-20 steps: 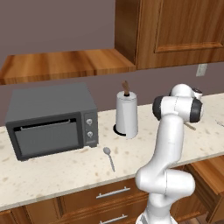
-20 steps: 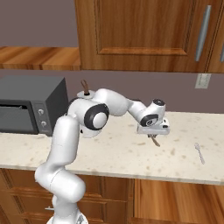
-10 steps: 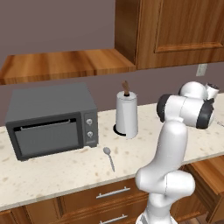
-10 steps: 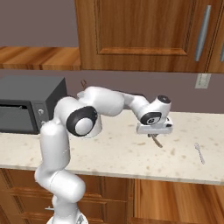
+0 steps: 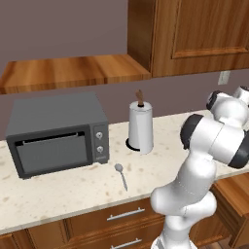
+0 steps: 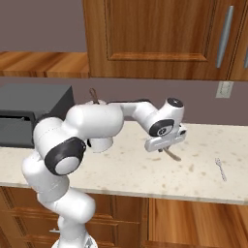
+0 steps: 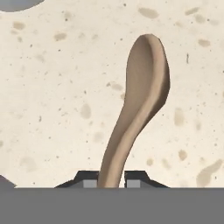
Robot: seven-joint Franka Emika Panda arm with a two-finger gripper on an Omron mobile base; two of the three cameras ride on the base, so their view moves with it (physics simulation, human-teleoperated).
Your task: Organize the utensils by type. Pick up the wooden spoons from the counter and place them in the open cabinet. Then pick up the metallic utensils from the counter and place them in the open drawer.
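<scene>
The gripper point(image 6: 163, 147) is closed on the handle of the wooden spoon point(image 7: 139, 105), with 1 finger on each side of the handle. The spoon hangs just above the counter point(image 6: 145, 169), bowl end pointing away from the hand. In the right base view, the spoon point(image 6: 171, 154) projects down and to the right from under the gripper.

A small silver spoon point(image 5: 120, 174) lies flat on the counter in front of the microwave point(image 5: 58, 132) and near the paper towel roll point(image 5: 140, 126). A second small metallic utensil point(image 6: 221, 168) lies on the counter well to the right of the gripper; its type cannot be determined. The wall cabinet point(image 6: 164, 36) above the gripper shows a panelled door.
</scene>
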